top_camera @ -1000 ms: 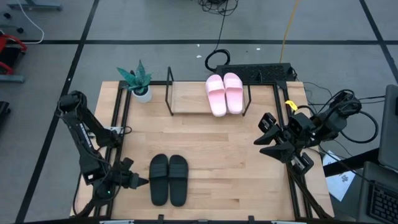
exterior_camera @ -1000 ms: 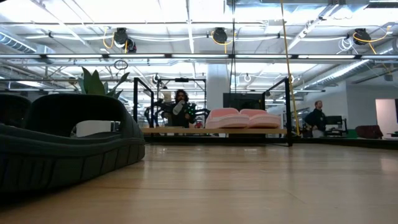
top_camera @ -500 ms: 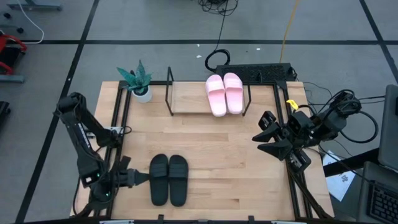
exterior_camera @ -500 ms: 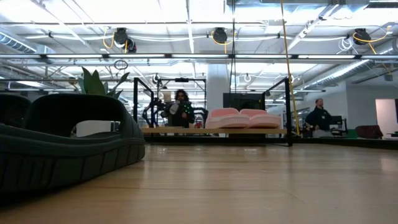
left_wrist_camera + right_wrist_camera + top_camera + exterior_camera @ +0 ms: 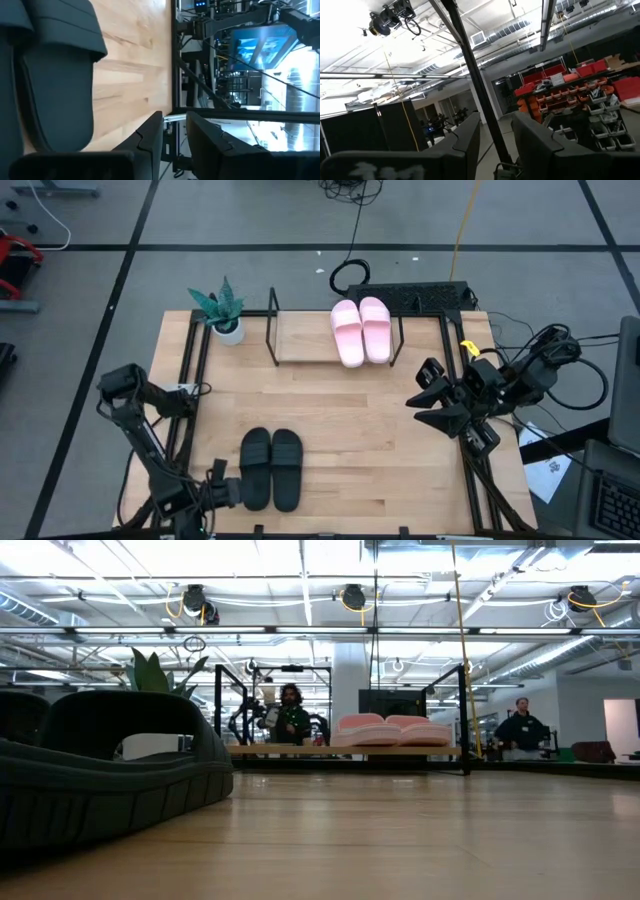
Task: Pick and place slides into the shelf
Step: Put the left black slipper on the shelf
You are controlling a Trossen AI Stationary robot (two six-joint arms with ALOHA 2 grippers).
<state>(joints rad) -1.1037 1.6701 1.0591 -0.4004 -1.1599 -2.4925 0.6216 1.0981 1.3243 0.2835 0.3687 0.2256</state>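
The black slides (image 5: 270,469) lie side by side on their soles near the table's near edge; in the low view one black slide (image 5: 100,780) fills the left foreground. The pink slides (image 5: 361,330) rest on the right part of the shelf (image 5: 300,340), and the low view shows the same pink slides (image 5: 390,730) on the shelf (image 5: 290,750). My left gripper (image 5: 234,492) is open, low at the near-left of the black pair, touching nothing; its wrist view shows a black slide (image 5: 50,75) beside the left gripper (image 5: 174,119). My right gripper (image 5: 416,408) waits open by the right edge.
A potted plant (image 5: 222,313) stands at the far-left corner beside the shelf. Black frame rails (image 5: 190,380) run along the table's left and right sides. Bare wood (image 5: 340,430) lies between the black slides and the shelf. People (image 5: 290,715) stand in the room beyond.
My left arm has folded down and swung toward the table's near edge; its gripper has moved from beside the left black slide's middle to the pair's near-left corner. The slides and the right arm have stayed put.
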